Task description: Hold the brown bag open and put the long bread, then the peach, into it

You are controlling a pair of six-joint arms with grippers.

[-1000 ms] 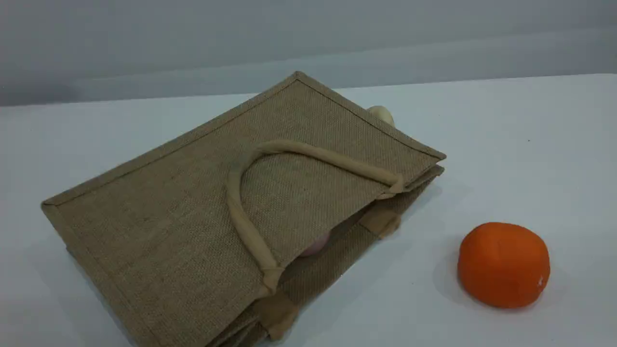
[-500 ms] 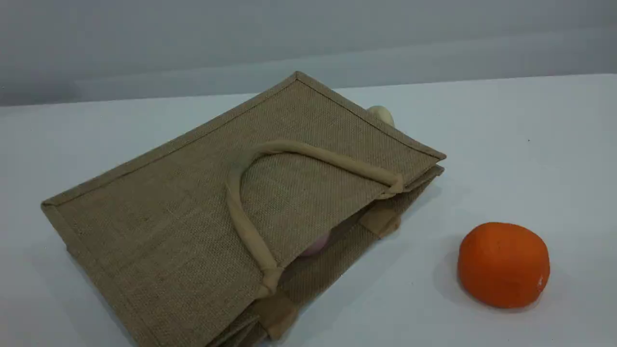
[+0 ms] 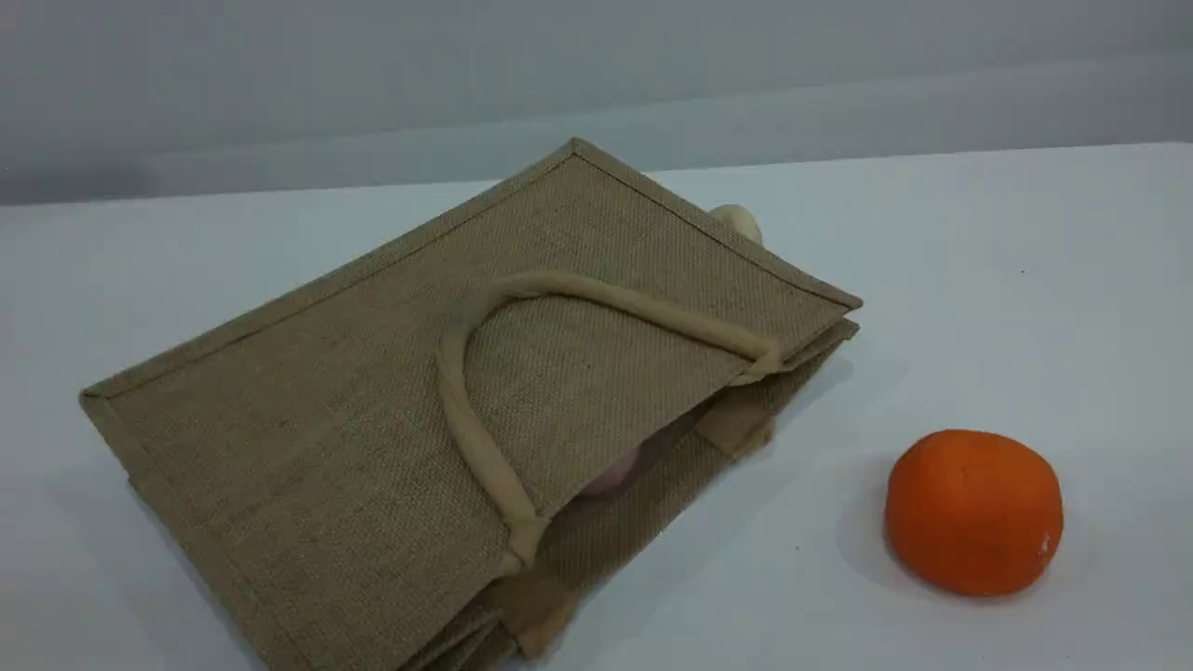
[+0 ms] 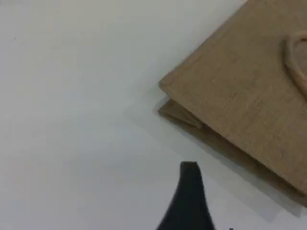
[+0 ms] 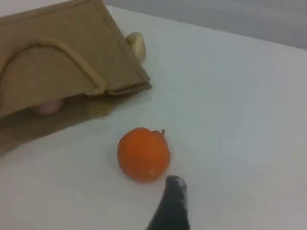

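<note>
On the white table (image 3: 1025,233) the coarse woven burlap brown bag (image 3: 373,410) lies flat, rope handle (image 3: 475,438) looped; the peach (image 3: 613,477) peeks pink inside its mouth. A smooth orange ball (image 3: 973,511) sits apart. Both grippers, left (image 4: 189,168) and right (image 5: 174,184), stand wide, empty.

Lighting was soft, even and cool across the white table (image 3: 1025,280); you saw no glare and no hard highlights. Shadows were faint and diffuse: a pale one lay under the brown bag (image 3: 373,410) along its near and right edges, and another ringed the orange ball (image 3: 974,511). Your scene view was reasonably sharp, the weave legible. Both wrist views were softer and slightly blurred; the dark fingertip (image 4: 189,201) at each bottom edge was out of focus. No edge distortion was evident.
</note>
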